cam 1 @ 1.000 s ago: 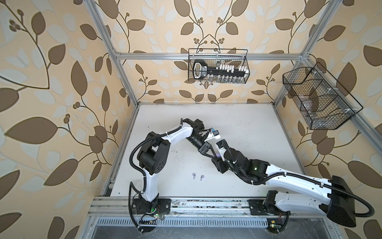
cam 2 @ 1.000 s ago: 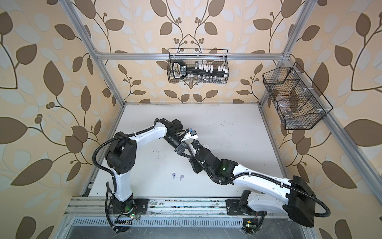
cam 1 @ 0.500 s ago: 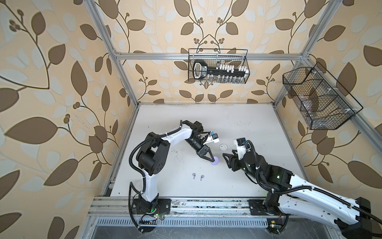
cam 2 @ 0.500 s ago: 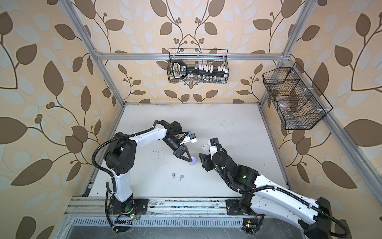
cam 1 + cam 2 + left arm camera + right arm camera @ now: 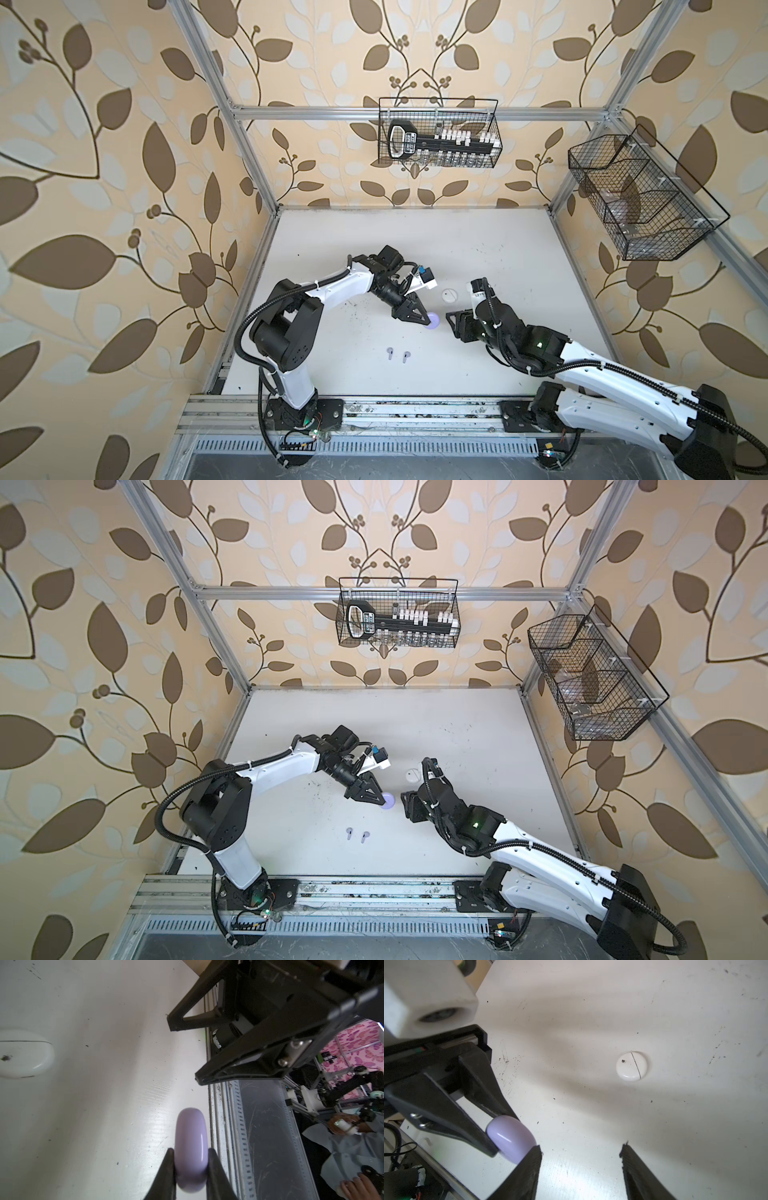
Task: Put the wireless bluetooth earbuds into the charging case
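Left end effector (image 5: 190, 1153): clamped shut on the lilac charging case (image 5: 191, 1142), one finger on each flat face, so the case is held roughly flat between them.
Lilac charging case: held about the middle of the counter (image 5: 374, 249). No open lid shows on it. It is lifted clear of the surface.
Right end effector (image 5: 581, 1147): jaws parted wide with nothing between them. It sits just beside the lilac case, on the side toward the counter's right edge. In the right wrist view one fingertip overlaps the case, while both top views show a small gap.
White charging case (image 5: 631, 1066): lies flat and shut on the counter, its seam line visible. It is near the lilac case, toward the back edge and slightly toward the right edge, and neither arm touches it.
Lilac earbuds (image 5: 390, 353): two lie loose on the counter, close side by side. They are between the lilac case and the front edge, a little toward the left edge, and apart from both arms and both cases.
Wire basket (image 5: 440, 133): hangs on the back wall with a black tool inside.
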Tool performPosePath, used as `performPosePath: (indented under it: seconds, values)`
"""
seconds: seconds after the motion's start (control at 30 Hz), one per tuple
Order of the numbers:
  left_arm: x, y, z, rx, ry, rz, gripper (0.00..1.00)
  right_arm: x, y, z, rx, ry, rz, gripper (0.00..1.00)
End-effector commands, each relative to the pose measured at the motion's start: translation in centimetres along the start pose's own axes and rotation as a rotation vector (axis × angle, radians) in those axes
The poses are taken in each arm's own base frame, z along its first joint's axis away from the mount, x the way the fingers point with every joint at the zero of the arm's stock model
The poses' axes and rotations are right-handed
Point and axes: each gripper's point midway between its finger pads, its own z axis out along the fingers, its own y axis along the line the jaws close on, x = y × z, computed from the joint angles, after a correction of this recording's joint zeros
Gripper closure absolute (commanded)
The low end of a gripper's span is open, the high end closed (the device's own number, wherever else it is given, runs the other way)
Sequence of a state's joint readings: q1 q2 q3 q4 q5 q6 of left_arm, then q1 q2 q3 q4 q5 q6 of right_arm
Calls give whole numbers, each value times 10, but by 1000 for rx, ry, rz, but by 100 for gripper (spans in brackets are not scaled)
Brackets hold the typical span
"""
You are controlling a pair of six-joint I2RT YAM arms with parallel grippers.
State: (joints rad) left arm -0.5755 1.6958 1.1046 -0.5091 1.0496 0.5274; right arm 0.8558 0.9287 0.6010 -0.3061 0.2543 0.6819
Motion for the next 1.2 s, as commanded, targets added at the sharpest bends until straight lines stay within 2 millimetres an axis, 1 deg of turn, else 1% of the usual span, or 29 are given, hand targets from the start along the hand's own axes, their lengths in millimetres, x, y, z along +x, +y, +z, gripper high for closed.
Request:
performPosePath:
  seconds: [0.0, 0.1, 0.2, 0.3, 0.43, 0.53, 0.73, 0.9, 1.17]
  values:
    - [-38, 6, -11, -107, -157, 179, 89, -3, 9, 0, -63, -7, 65, 38]
    - [-37, 18, -8, -150, -195, 163, 92, -3, 14, 3, -86, 3, 78, 38]
    - [-39, 31, -10, -231, -268, 186, 94, 2, 20, 8, -102, 21, 82, 38]
    - [-38, 36, -14, -277, -347, 245, 95, 5, 23, 13, -101, 31, 80, 38]
    - [-38, 38, -22, -320, -429, 327, 95, 6, 22, 17, -91, 33, 87, 38]
    - [-34, 40, -22, -333, -416, 339, 95, 10, 21, 25, -91, 57, 101, 38]
    - [-31, 37, -21, -332, -421, 378, 95, 22, 19, 45, -78, 115, 122, 38]
    - [-25, 34, -19, -314, -408, 394, 95, 17, 23, 46, -116, 105, 149, 38]
    - [-20, 30, -15, -281, -395, 411, 96, 13, 16, 51, -112, 112, 167, 38]
